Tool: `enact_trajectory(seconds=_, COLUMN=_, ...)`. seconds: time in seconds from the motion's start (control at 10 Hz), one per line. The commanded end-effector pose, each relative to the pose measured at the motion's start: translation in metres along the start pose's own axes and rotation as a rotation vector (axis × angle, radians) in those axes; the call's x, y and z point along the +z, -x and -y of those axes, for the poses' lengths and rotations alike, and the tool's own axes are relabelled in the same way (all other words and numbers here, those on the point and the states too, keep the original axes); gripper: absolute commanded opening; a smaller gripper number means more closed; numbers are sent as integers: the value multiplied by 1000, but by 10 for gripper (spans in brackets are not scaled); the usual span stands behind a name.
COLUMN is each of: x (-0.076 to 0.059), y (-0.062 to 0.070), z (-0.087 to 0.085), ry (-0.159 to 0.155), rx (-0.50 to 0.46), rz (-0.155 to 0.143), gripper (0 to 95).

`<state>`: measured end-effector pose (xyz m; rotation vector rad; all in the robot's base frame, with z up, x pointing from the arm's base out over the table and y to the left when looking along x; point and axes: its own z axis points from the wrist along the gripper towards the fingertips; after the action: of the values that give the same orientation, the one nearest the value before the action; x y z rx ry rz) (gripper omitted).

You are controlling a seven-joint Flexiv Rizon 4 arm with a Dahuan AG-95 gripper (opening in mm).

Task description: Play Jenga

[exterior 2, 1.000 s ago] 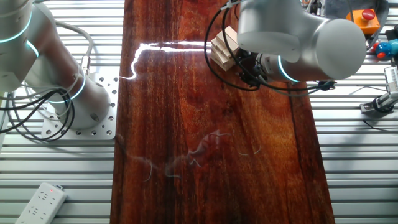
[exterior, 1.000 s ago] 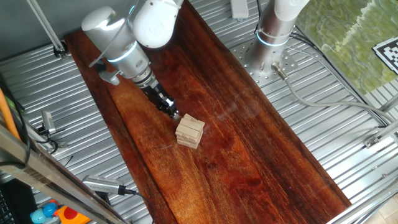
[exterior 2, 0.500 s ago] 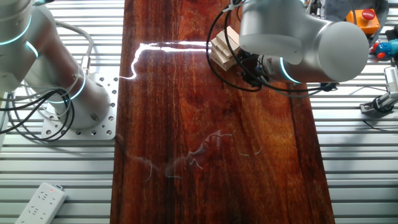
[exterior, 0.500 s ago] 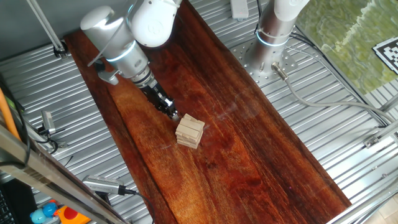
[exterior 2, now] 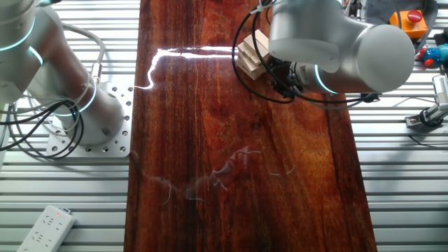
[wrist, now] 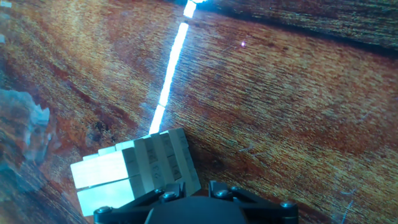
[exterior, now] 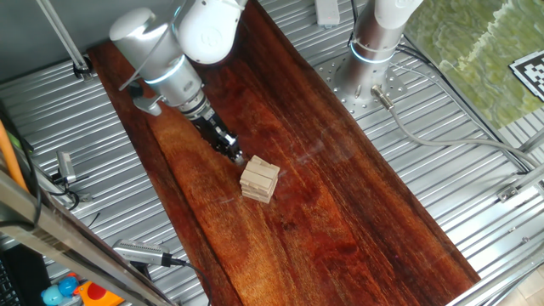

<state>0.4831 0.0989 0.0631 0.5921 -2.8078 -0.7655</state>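
1. Hand view shows the Jenga stack (wrist: 134, 171) close below the gripper, on the dark wood board (wrist: 280, 106).
2. From one side camera, the gripper (exterior: 237, 158) tip sits just beside the stack's upper corner.
3. Its fingers are nearly closed.

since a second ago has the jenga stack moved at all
No. The Jenga stack sits at the same spot on the dark wood board in both fixed views, with the tool right beside it.

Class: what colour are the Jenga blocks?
Pale light-tan wood; the Jenga stack shows best in the fixed view from above.
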Motion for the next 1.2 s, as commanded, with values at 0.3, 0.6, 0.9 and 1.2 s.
enact_trajectory(seconds=0.3, x=0, y=0, z=0, ry=-4, rx=-18, rz=8, gripper=570)
enact_trajectory(seconds=0.6, x=0, y=0, z=0, ry=-7, rx=-35, rz=8, gripper=380)
enact_trajectory(seconds=0.9, x=2, y=1, z=2, ry=-40, rx=-77, rz=-3, gripper=380)
enact_trajectory(seconds=1.2, x=2, y=1, z=2, ry=-43, rx=-76, rz=0, gripper=380)
